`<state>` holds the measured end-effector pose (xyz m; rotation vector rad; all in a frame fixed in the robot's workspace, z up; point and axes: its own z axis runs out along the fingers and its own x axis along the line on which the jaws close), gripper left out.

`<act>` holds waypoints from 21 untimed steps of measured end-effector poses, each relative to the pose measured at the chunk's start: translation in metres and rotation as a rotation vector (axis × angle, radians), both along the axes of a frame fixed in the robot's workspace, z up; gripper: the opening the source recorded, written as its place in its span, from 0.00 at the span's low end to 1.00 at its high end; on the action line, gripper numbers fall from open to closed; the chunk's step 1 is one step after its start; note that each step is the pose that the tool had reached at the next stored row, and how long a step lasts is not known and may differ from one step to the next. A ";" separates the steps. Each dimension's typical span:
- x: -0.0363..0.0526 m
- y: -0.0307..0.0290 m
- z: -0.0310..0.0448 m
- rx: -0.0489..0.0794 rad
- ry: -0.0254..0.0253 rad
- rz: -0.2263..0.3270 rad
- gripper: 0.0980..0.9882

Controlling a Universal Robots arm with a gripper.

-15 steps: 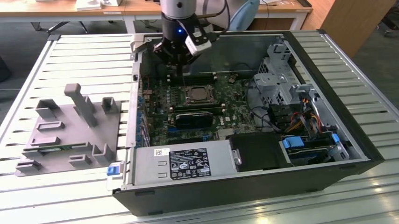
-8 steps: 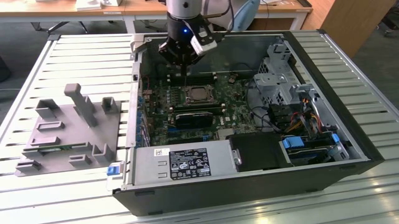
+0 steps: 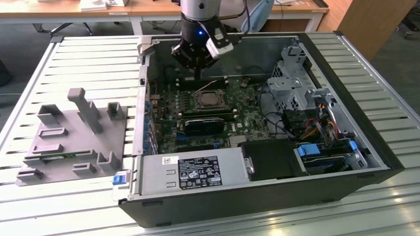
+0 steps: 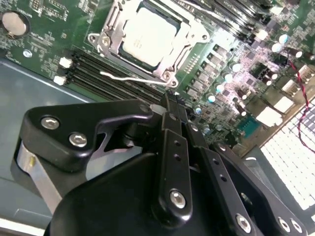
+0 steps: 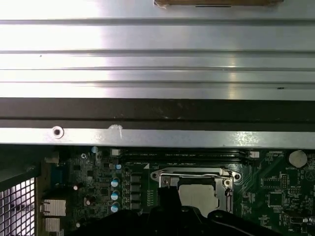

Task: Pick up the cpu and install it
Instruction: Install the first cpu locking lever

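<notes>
The cpu [image 3: 208,100] lies flat in the motherboard socket inside the open computer case [image 3: 367,147], silver top up. A metal retention frame [image 4: 193,35] lies around the cpu [image 4: 147,33], with a thin wire lever [image 4: 129,77] beside it. My gripper [image 3: 197,76] hangs above the board, just beyond the socket toward the case's far wall. Its black fingers [image 4: 167,118] are pressed together with nothing between them, and the gripper [image 4: 170,101] stands apart from the chip. In the first wrist view the cpu [image 5: 201,194] is partly hidden behind the gripper [image 5: 167,196].
A grey fixture block [image 3: 72,132] with upright posts sits on the slatted metal table [image 3: 66,54] at the exterior view's left. Inside the case are a power supply [image 3: 190,172], a black shroud [image 3: 272,160], a drive cage [image 3: 295,81] and bundled cables [image 3: 315,123]. Memory slots [image 4: 98,66] run beside the socket.
</notes>
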<state>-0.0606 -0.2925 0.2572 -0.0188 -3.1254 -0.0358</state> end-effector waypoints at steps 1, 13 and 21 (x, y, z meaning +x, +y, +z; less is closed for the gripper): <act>0.0000 -0.0004 -0.0001 0.018 0.0000 0.000 0.01; 0.0048 -0.0038 -0.0104 0.062 -0.0044 0.003 0.01; 0.0119 -0.0036 -0.0200 0.063 -0.0040 0.050 0.01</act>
